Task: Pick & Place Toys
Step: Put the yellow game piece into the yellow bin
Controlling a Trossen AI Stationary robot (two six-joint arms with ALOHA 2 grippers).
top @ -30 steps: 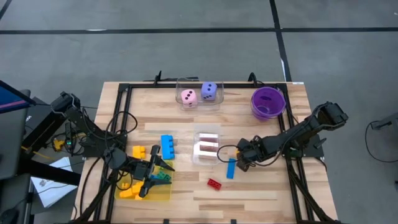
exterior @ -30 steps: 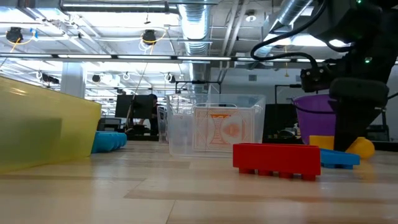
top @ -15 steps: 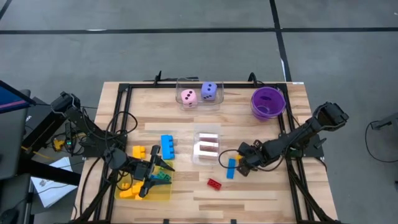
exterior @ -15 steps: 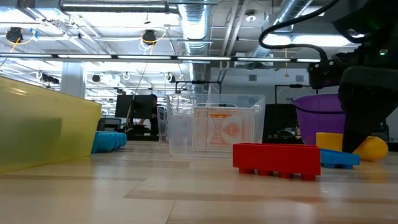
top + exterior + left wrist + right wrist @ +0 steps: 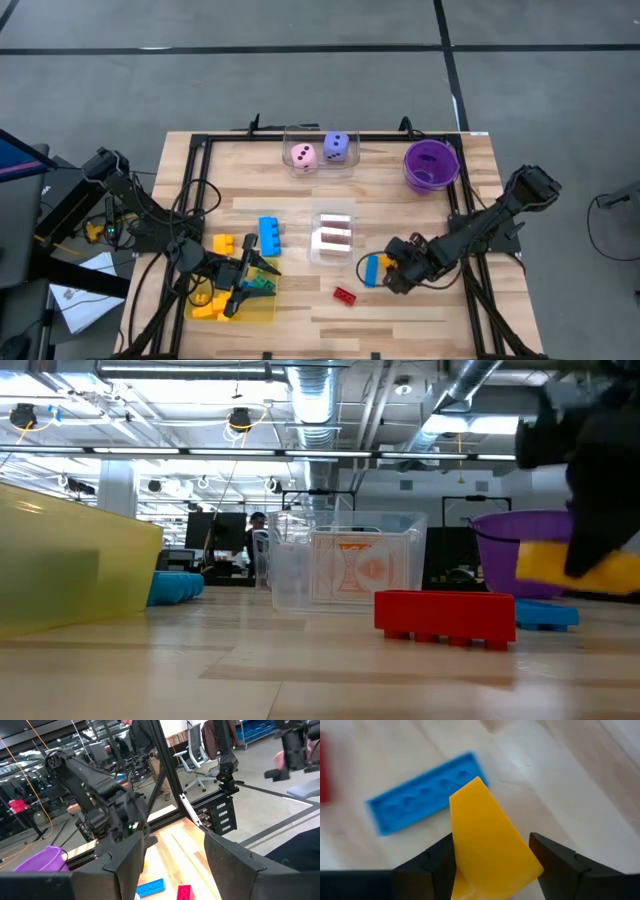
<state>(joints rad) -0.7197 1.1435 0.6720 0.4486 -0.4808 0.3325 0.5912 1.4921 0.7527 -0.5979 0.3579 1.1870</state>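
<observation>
The right gripper is hanging over the table's right half, its two fingers pressing from both sides on a yellow wedge-shaped piece, which is riding clear of the wood; in the low view that yellow piece is sitting above the board, in front of the purple bowl. Just beneath it a flat blue brick is lying on the table, and a red brick is lying near it, toward the front edge; bare wood is showing between the red brick and the table's front rim.

The left gripper is resting over the yellow translucent tray at the front left corner, its fingers standing apart with nothing between them; yellow and orange pieces are lying in the tray, partly covered by the arm. A blue block and a yellow block are sitting just behind the tray.

A clear box with cards is standing mid-table; a second clear box at the far edge is holding a pink die and a purple die.

In the low view the right arm is cut off at the picture's edge, so its grip is hard to make out there.
</observation>
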